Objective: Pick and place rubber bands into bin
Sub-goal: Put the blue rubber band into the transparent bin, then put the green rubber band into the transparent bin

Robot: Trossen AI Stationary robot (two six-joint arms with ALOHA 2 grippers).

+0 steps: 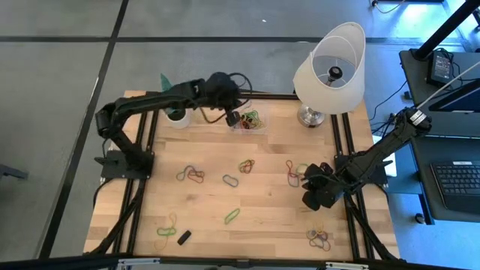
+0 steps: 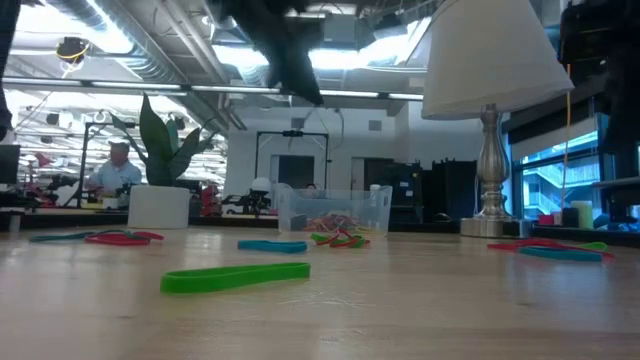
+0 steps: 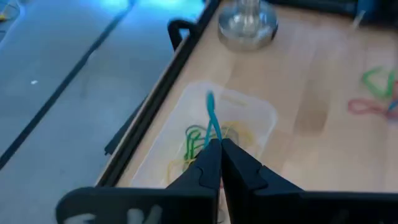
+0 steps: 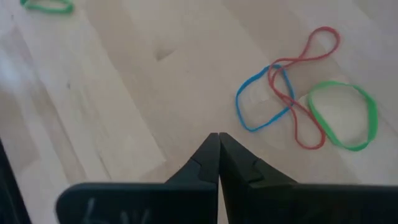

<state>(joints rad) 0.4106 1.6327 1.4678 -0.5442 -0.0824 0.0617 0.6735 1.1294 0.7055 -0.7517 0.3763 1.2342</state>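
My left gripper [image 3: 216,144] hovers over the clear bin [image 3: 256,115], which stands at the table's far edge [image 1: 249,120], and is shut on a teal rubber band [image 3: 211,115]. Green and yellow bands [image 3: 194,142] lie inside the bin. More rubber bands lie loose on the table in clusters [image 1: 191,175], [image 1: 246,166], [image 1: 166,227], [image 1: 320,238]. My right gripper [image 4: 217,138] is shut and hangs above bare wood near the table's right side [image 1: 307,196]. It stands beside a blue, red and green cluster [image 4: 298,106] and touches nothing. My left gripper pinches one end of the teal band [image 3: 214,134] between its two fingertips [image 3: 205,160]. The rest of the band sticks out past the tips, lifted clear above the bin's inside. Whether its free end [image 3: 209,97] touches the bin I cannot tell.
A white-shaded lamp [image 1: 330,71] stands just right of the bin. A white plant pot [image 1: 178,116] stands to the bin's left, under my left arm. A small black block [image 1: 184,237] lies near the front edge. Single bands [image 2: 235,277], [image 2: 272,245] lie mid-table.
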